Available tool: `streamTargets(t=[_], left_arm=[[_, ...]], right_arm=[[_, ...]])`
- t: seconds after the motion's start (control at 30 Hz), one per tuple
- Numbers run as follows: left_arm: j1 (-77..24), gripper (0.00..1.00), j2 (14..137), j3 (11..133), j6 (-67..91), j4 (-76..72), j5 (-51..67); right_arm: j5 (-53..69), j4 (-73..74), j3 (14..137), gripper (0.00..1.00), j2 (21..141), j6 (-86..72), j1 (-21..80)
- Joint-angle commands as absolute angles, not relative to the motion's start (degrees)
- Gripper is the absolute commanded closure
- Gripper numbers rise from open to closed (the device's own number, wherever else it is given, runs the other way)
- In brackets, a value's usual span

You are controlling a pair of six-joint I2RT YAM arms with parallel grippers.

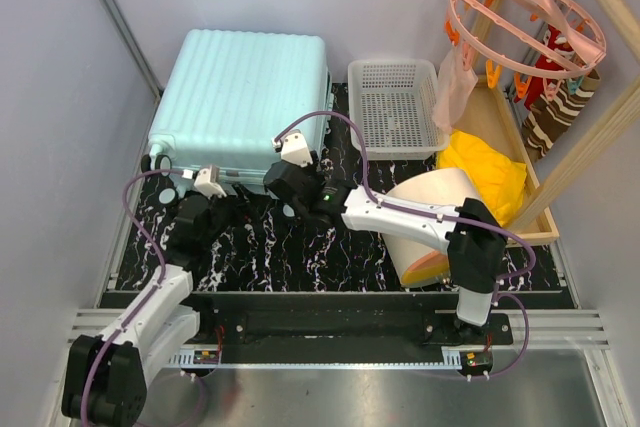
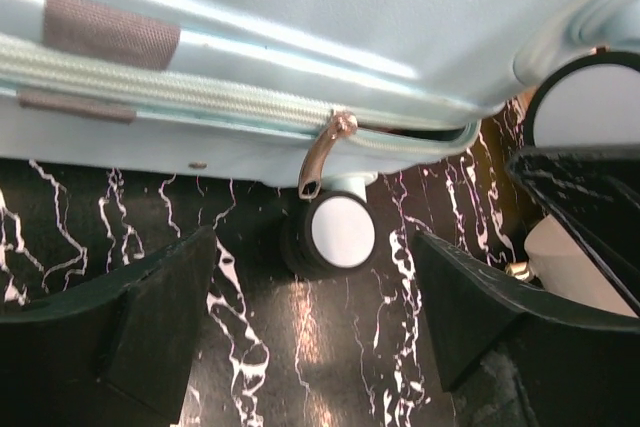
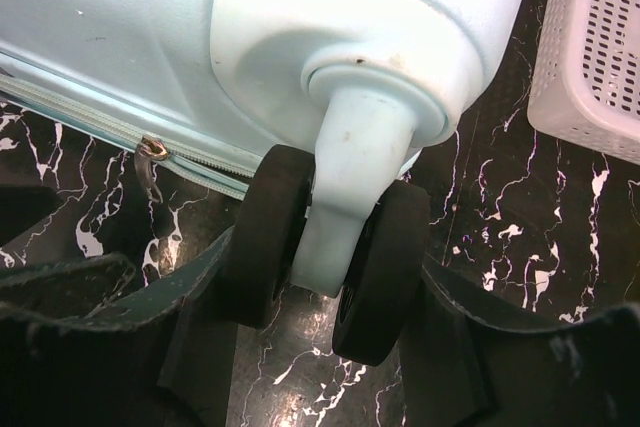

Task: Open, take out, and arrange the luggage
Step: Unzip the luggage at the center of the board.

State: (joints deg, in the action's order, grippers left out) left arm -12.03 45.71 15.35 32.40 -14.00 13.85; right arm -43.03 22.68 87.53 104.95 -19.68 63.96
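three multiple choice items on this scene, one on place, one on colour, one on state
1. From above, the white mesh basket sits: A) on the luggage B) right of the luggage C) left of the luggage
2. The zipper pull is: A) rose-gold B) black C) green
3. The luggage is: A) open, lining showing B) upright on its wheels C) flat, lid down
Key: B, the top view shows it beside the shell's right edge; A, the left wrist view shows a coppery pull; C, ribbed shell faces up, no lining shows.
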Motion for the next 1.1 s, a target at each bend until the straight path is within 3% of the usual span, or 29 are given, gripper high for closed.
streamTargets(t=[0.0,0.13,0.87,1.03,1.07], left_arm=[[-13.00,0.21,48.77,15.03,32.08,-24.25,14.59],[-14.24,0.23,53.43,15.29,32.34,-29.95,15.55],[-14.50,0.55,67.50,19.51,31.20,-42.89,17.49],[-14.59,0.72,69.08,20.74,30.76,-42.90,16.44],[-14.59,0.80,69.52,21.00,30.85,-42.19,15.91]], right_arm=[[-44.04,20.74,88.68,1.00,98.44,-17.75,64.34],[-42.37,20.48,88.51,1.00,98.17,-18.37,64.34],[-39.90,19.51,87.19,1.00,97.47,-18.46,64.25],[-39.99,19.51,87.19,1.00,97.65,-18.28,64.25],[-40.08,19.60,87.10,1.00,97.47,-18.19,64.34]])
